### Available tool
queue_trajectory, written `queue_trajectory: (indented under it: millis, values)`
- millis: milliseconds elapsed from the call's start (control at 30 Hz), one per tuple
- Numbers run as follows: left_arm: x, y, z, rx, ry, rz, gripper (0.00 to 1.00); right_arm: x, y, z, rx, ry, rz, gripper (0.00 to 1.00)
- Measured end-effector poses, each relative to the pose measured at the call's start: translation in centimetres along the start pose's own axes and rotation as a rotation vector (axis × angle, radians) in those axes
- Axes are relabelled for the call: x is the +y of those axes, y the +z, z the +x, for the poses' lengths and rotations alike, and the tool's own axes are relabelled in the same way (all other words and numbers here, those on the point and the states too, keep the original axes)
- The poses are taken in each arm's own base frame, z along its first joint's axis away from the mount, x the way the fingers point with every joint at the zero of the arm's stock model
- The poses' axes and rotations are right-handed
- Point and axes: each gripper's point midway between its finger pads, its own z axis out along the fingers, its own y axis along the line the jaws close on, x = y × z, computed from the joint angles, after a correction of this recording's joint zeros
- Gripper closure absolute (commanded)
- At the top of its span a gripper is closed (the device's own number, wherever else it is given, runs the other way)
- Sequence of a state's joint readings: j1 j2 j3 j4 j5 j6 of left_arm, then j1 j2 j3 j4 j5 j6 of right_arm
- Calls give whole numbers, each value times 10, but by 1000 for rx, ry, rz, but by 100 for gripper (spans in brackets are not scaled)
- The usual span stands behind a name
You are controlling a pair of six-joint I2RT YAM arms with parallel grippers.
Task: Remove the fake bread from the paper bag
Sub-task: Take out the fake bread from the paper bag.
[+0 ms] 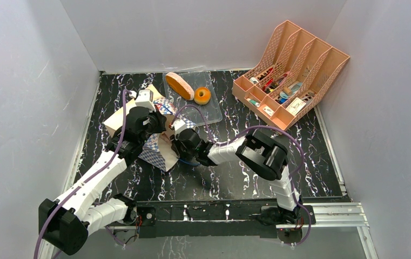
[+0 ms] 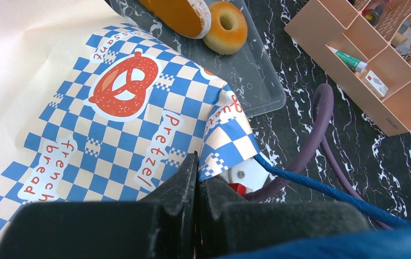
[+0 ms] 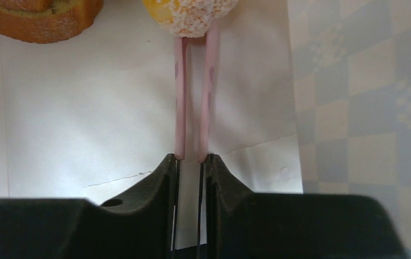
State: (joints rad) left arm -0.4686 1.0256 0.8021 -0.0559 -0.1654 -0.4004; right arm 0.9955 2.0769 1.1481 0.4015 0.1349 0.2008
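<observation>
Arm bases sit nearest in the top view, both arms reaching up-table to the paper bag point(image 1: 157, 154), which lies on its side at left-centre. Left gripper point(image 1: 150, 120) is on top of the bag, and right gripper point(image 1: 180, 141) goes in at the mouth. Some fake bread point(image 1: 181, 86) is out: an oval loaf point(image 1: 178, 83) and a ring donut point(image 1: 202, 95) lie touching on the clear tray point(image 1: 214, 113) just beyond the bag. The pink organizer point(image 1: 289, 75) is well apart at right. In the left wrist view the fingers point(image 2: 184, 183) are pressed together, apparently pinching the bag's checkered edge and holding it. A blue cord handle point(image 2: 311, 186) trails off to the right, with the loaf and donut on the tray at the top. The right wrist view looks inside the bag. The jaws are nearly together with a thin gap, and two thin pink strips point(image 3: 180, 97) run from the tips to a yellow crumb-coated piece point(image 3: 192, 12). Cannot tell whether anything is gripped. A brown piece point(image 3: 35, 21) lies at top left, apart from it. Judgement: partly done, two pieces out and at least two left inside to pull out.
</observation>
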Motion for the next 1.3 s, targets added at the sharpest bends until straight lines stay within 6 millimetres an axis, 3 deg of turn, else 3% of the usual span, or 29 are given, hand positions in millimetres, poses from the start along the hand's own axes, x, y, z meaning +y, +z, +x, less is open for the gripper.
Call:
queue_trajectory:
  millis: [133, 367, 667, 1100, 1300]
  values:
    - [0, 0, -1, -2, 0, 1, 100, 3, 0, -1, -1, 11, -16, 100]
    - [2, 0, -1, -8, -2, -13, 100, 4, -4, 2, -23, 23, -36, 100]
    - [15, 0, -5, -29, -16, -89, 100, 5, -28, 1, -2, 33, -49, 100]
    - [27, -2, -11, -55, -18, -161, 100, 16, -65, -39, -63, 39, -65, 100]
    - [32, -6, -24, -87, -20, -206, 100, 15, -97, -53, -89, 39, -54, 100]
